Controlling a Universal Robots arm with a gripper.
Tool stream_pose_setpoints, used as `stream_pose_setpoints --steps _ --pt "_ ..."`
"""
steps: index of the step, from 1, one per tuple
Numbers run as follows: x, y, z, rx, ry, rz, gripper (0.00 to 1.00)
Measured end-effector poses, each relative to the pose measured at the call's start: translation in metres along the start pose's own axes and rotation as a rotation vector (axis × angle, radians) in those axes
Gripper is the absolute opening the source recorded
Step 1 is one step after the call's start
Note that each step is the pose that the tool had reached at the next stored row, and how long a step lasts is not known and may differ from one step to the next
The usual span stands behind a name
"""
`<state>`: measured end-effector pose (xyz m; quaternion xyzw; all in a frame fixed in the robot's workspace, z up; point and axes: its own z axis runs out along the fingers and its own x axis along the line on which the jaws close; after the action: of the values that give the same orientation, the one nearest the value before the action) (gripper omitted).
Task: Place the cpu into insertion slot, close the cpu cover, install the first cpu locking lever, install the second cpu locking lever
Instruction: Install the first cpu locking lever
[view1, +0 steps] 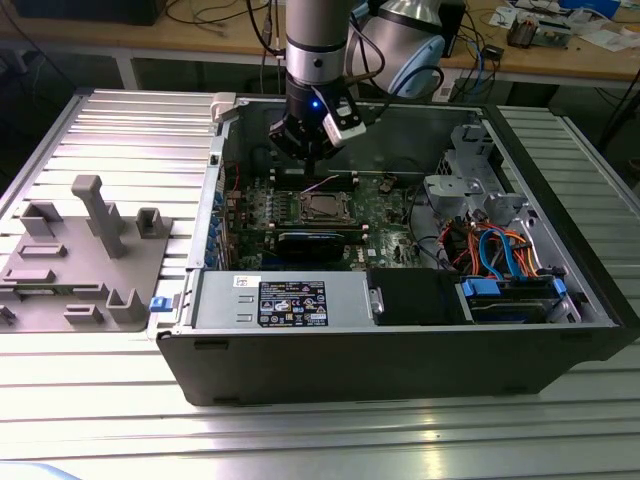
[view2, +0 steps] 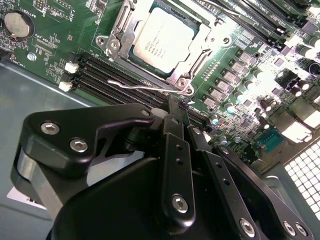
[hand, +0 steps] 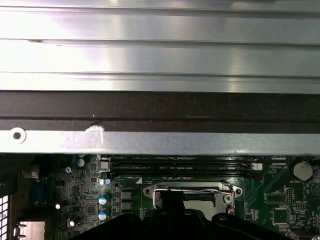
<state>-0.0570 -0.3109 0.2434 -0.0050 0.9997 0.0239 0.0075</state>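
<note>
In the second wrist view the gripper (view2: 172, 107) is nearest, its black fingers (view2: 174, 150) pressed together and holding nothing. Just beyond it lies a thin wire locking lever (view2: 132, 86), beside the insertion slot (view2: 111, 34). The cpu (view2: 162, 41) sits already in the slot, the cpu cover (view2: 212, 37) closed around it. The lever looks stiff and springy, probably best pushed at its bent end. Print on the chip is too small to read. Farther off is the metal case wall (hand: 160, 142).
</note>
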Motion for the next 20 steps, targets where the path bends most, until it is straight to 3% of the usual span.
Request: stream_pose_setpoints --steps 8,13,20 --pt "-0.0034 0.0016 0.0025 0.0006 -0.0013 0.027 0.11" --pt "-0.0034 0.0014 0.0071 -0.0124 -0.0013 0.027 0.11" --pt "-0.0105 0.0033 0.0117 -0.0122 -0.0019 0.038 0.11"
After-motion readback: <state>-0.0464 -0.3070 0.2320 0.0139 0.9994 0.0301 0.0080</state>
